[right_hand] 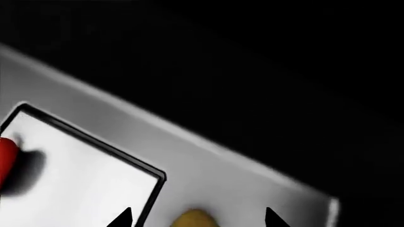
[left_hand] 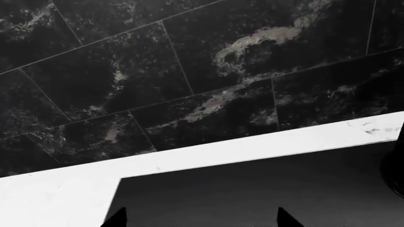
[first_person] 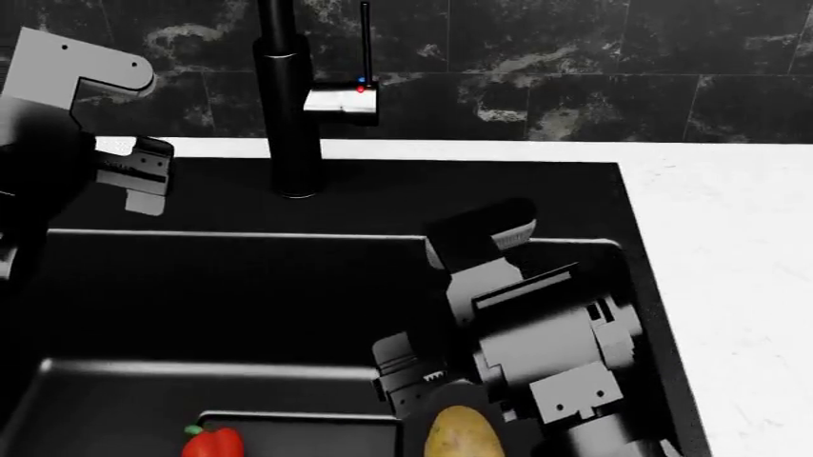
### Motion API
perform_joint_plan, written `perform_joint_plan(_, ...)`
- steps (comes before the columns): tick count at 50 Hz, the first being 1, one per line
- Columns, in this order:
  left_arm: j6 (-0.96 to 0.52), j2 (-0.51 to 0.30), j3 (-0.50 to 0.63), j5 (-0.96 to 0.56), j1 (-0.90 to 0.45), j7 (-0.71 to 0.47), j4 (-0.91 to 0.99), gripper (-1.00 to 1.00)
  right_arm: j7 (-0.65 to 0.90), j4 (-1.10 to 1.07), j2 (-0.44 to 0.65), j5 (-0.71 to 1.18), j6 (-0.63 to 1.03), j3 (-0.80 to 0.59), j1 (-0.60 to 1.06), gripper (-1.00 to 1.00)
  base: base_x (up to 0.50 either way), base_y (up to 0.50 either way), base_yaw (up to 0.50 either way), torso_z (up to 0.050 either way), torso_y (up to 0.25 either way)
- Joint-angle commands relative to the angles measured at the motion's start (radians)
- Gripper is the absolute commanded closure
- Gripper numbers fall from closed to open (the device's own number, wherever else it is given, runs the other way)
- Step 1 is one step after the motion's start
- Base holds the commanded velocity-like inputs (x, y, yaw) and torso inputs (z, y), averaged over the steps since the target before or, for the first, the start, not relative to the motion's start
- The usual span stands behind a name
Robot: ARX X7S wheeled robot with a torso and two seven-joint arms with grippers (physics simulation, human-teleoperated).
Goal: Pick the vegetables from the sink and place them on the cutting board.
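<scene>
The tan-yellow potato (first_person: 460, 434) lies on the sink's stepped ledge, and the red bell pepper (first_person: 212, 444) lies to its left on the lower floor. My right gripper (first_person: 404, 381) hangs low in the black sink (first_person: 254, 276), just behind the potato. In the right wrist view it (right_hand: 196, 218) stands open, with the potato's end (right_hand: 194, 219) between its fingertips and a sliver of the pepper (right_hand: 5, 161) at the edge. My left gripper (left_hand: 202, 219) is open and holds nothing, up over the sink's back left corner (first_person: 137, 179). The cutting board is out of view.
A tall black faucet (first_person: 289, 95) stands on the sink's back deck. White countertop (first_person: 737, 286) runs along the sink's right side and behind it. A dark marbled tile wall (left_hand: 189, 61) rises behind the counter.
</scene>
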Motion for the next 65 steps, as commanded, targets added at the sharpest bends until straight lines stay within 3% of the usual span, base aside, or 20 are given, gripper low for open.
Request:
perform_joint_plan(1, 0.007, 0.017, -0.010, 0.004, 0.031, 0.037, 0.032, -1.00, -0.013, 0.038, -0.017, -0.009, -0.024, 0.028, -0.032, -1.00, 0.00, 0.00, 0.00, 0.000, 0.000)
perform_joint_plan(23, 0.071, 0.027, 0.000, 0.002, 0.025, 0.026, -0.062, -1.00, 0.045, 0.093, -0.019, 0.045, 0.004, 0.113, -0.062, -1.00, 0.00, 0.00, 0.00, 0.000, 0.000)
perform_joint_plan(42, 0.197, 0.056, 0.015, 0.000, -0.018, 0.025, -0.257, -1.00, -0.055, 0.511, -0.086, 0.019, -0.240, 0.057, -0.015, -1.00, 0.00, 0.00, 0.00, 0.000, 0.000)
perform_joint_plan(50, 0.203, 0.059, 0.019, -0.001, -0.019, 0.023, -0.267, -1.00, -0.046, 0.478, -0.076, 0.048, -0.223, 0.050, -0.032, -1.00, 0.00, 0.00, 0.00, 0.000, 0.000)
perform_joint_plan(51, 0.198, 0.060, 0.019, -0.002, -0.015, 0.023, -0.259, -1.00, -0.025, 0.430, -0.066, 0.043, -0.208, 0.043, -0.040, 1.00, 0.00, 0.00, 0.00, 0.000, 0.000)
perform_joint_plan(65, 0.171, 0.059, 0.016, -0.015, -0.002, 0.025, -0.214, -1.00, 0.136, -0.214, 0.036, 0.147, 0.175, 0.122, -0.137, 1.00, 0.00, 0.00, 0.00, 0.000, 0.000)
